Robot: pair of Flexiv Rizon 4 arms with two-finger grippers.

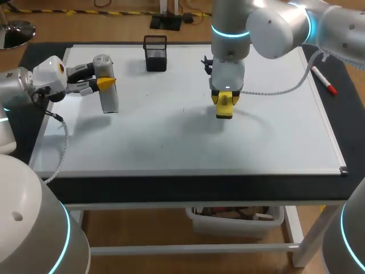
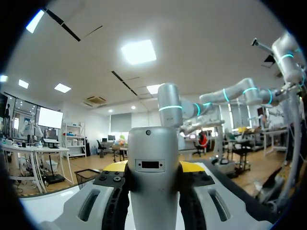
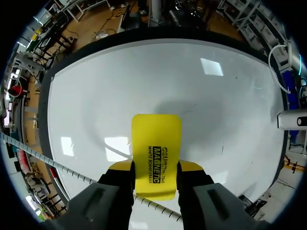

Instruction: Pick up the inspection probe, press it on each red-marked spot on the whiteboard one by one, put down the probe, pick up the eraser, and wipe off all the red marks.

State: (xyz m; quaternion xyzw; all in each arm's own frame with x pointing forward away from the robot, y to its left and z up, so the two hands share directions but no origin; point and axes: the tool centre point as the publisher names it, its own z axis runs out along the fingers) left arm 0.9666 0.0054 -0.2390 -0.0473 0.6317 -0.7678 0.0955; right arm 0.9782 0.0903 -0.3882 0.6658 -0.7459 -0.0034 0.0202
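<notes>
At mid-whiteboard [image 1: 171, 142], not touching: eraser [image 1: 224, 107]

1. Grey cylindrical metal inspection probe [image 1: 109, 100]: rounded cap, small dark rectangular window on its side. Roughly upright at upper left of the head view, clamped from both sides by the left gripper [image 1: 106, 84]. Lower end over the board's left part; contact cannot be judged.

2. Yellow rectangular whiteboard eraser [image 3: 156, 153]: rounded corners, black print on its face. Gripped on both long sides by the right gripper [image 3: 156, 166], upper centre of the head view, over the board with a soft shadow alongside.

3. Large white rectangular whiteboard [image 1: 171, 142]: lies flat, filling the head view's middle.
</notes>
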